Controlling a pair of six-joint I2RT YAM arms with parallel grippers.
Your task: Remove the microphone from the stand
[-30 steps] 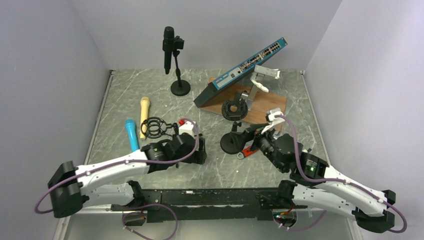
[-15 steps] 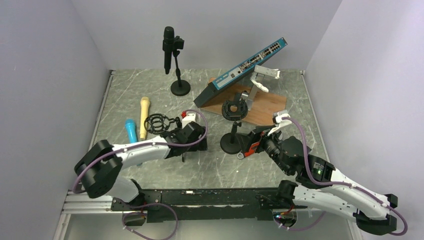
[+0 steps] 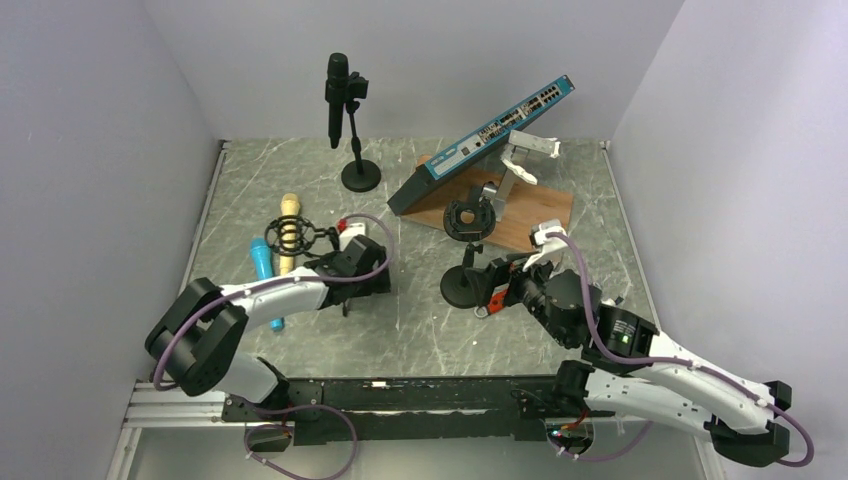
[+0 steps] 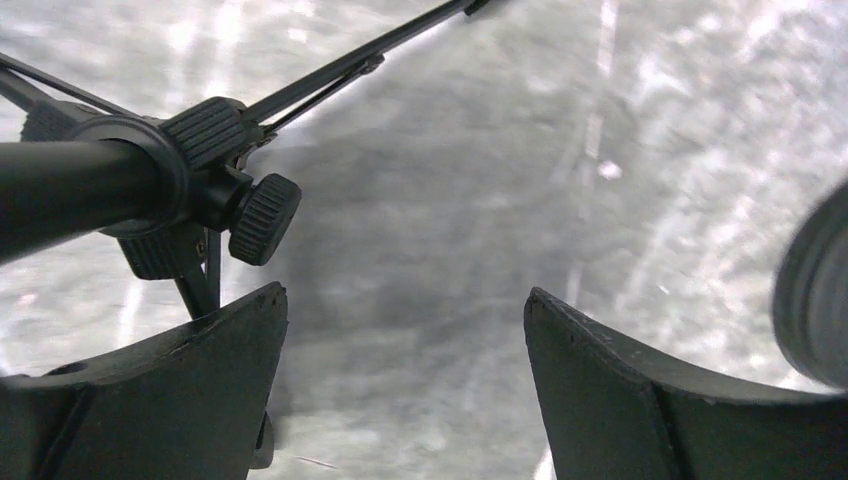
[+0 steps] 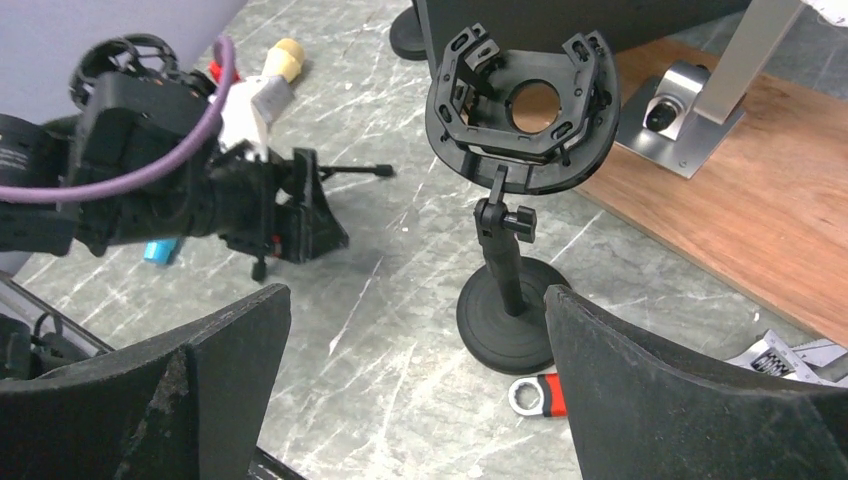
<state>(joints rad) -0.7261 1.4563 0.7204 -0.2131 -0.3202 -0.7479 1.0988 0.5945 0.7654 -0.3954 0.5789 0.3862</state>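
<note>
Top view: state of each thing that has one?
black microphone, upright, clipped in its stand.
yellow microphone, lying flat.
blue microphone, lying flat.
round-base shock mount, upright, empty.
network switch, tilted, one end raised.
left gripper, open, holding nothing.
right gripper, open, holding nothing.

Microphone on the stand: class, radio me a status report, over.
Left gripper and right gripper: jaws open, empty. Microphone clipped on stand, far back, untouched. Black tripod mount lies before left jaws.
</note>
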